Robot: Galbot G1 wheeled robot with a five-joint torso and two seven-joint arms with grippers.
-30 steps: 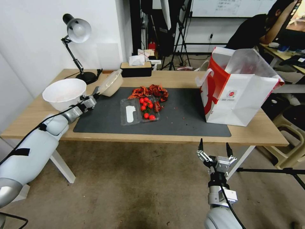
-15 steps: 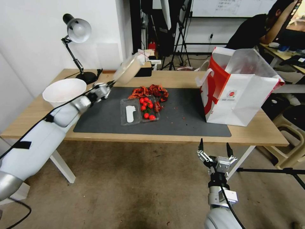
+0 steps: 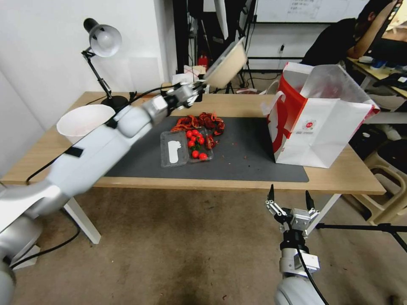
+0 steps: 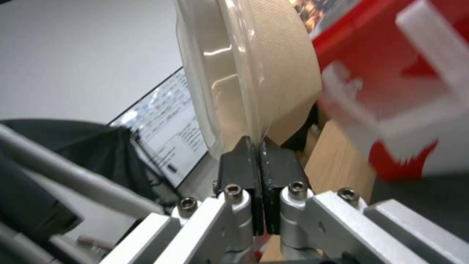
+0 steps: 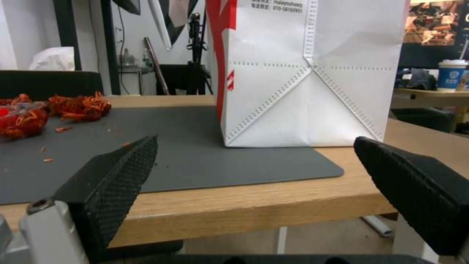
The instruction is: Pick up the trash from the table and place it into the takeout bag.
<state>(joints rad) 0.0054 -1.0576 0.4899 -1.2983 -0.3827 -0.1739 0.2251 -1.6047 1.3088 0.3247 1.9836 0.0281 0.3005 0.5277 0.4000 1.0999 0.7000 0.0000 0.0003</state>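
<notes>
Left gripper (image 3: pixel 200 87) raised above the table (image 3: pixel 237 106), jaws pinched tight on the rim of a tilted beige bowl (image 3: pixel 227 65) with clear lid — held just left of the takeout bag (image 3: pixel 322 123). Right gripper (image 3: pixel 289 197) low before the table edge — jaws wide apart, empty.

Left arm (image 3: pixel 106 140) stretched high over the table, jaws pinched together; right gripper (image 3: pixel 290 198) low, jaws spread.
</notes>
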